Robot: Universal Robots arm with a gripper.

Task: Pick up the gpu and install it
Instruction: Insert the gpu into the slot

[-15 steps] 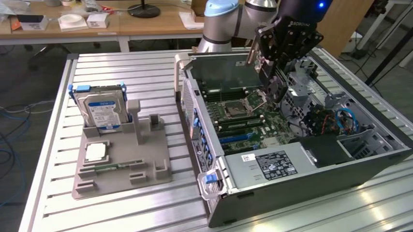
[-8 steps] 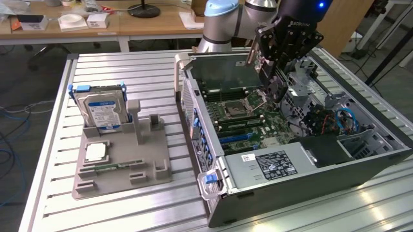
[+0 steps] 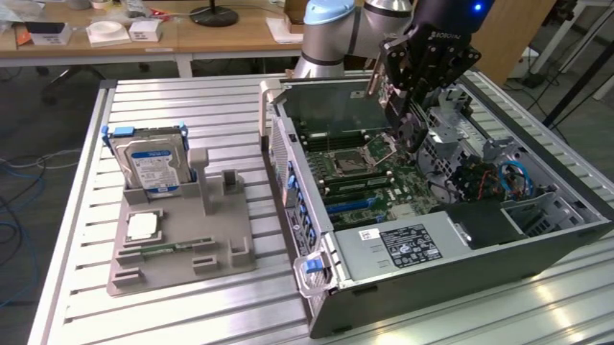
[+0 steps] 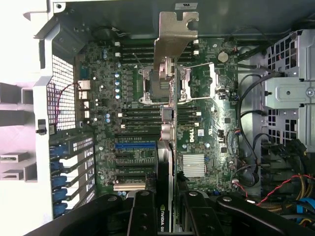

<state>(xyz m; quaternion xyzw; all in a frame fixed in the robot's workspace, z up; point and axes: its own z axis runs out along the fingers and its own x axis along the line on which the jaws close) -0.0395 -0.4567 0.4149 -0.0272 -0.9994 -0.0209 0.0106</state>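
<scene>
Silver open case [image 3: 461, 277] on the slatted tabletop [image 3: 192, 100]: motherboard [image 3: 355, 169] inside, plus cables [image 3: 513, 176] and power supply [image 3: 403, 244]. Grey holder [image 3: 226, 248] beside it carries a hard drive [image 3: 149, 162] upright, with a chip [image 3: 142, 226] and memory stick [image 3: 172, 249] lying flat. Tool [image 4: 169, 204] clenched on the gpu [image 4: 170, 123], held edge-on over the motherboard. Long axis runs from the tool out to its metal bracket [image 4: 174, 34], bracket end toward a case wall.

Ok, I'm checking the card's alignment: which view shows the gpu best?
The wrist view: the gpu runs edge-on between the fingers, its metal bracket clear, above the motherboard. In the exterior view the gripper hides most of it.
</scene>
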